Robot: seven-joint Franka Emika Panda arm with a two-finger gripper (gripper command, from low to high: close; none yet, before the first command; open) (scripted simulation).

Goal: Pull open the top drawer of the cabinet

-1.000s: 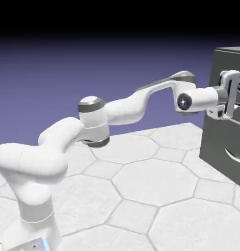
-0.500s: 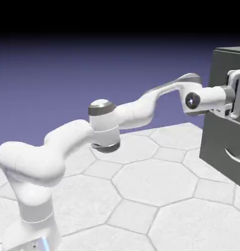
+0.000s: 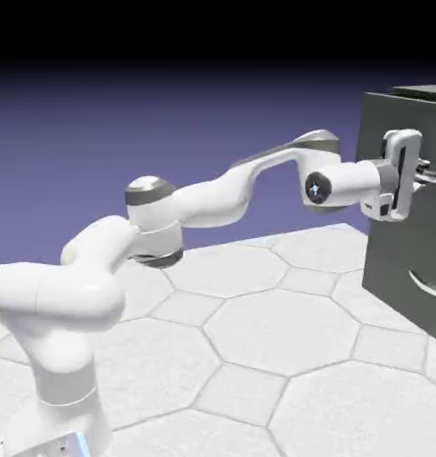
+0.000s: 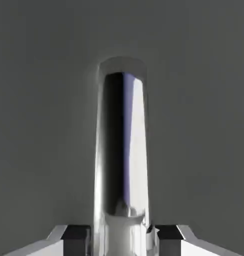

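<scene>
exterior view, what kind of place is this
Likely a simulated test scene, not a real room: a flat blue-violet backdrop, an octagon-patterned floor, and only a dark grey cabinet, its top drawer handle between the pincer fingers.

A pale floor (image 3: pixel 257 339) patterned with large octagonal tiles filled the lower scene. Behind it stood a plain blue-violet backdrop (image 3: pixel 123 125), darkening to black above.

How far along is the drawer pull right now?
Done: the gripper is shut on the silver handle. In hand: the top drawer already stands out from the cabinet in the exterior view, so pulling has begun. Left: drawing it out farther.
</scene>
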